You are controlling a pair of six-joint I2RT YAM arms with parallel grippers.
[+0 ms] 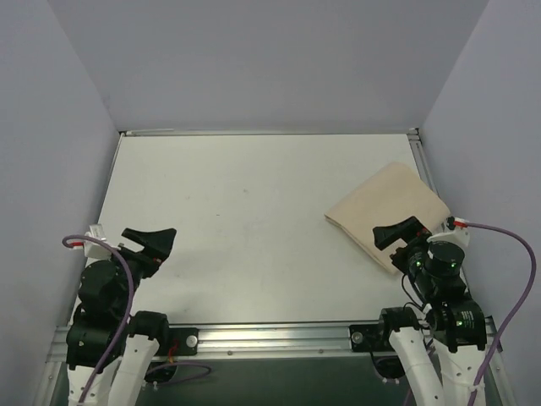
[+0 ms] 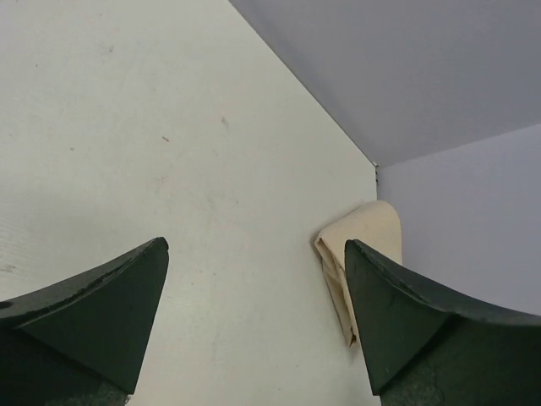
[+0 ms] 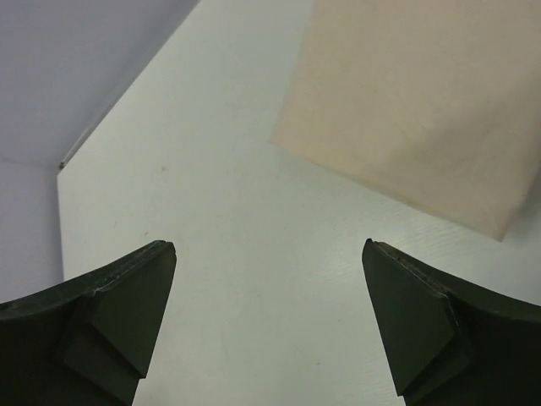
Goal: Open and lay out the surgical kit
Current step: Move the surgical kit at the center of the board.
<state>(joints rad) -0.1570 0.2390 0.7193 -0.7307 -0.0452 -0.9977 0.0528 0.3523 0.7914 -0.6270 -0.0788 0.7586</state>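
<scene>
White table (image 1: pixel 237 228), grey walls on 3 sides. The folded cloth wrap (image 1: pixel 390 203) lies closed near the right wall, set cornerwise to the table edges. My right gripper (image 3: pixel 269 246) hangs just short of its near corner, jaws wide and empty. My left gripper (image 2: pixel 255 247), equally wide and empty, sits well apart. The right arm is nearer (tray and forceps unseen), so I judge the reach goes forward and slightly right.
</scene>
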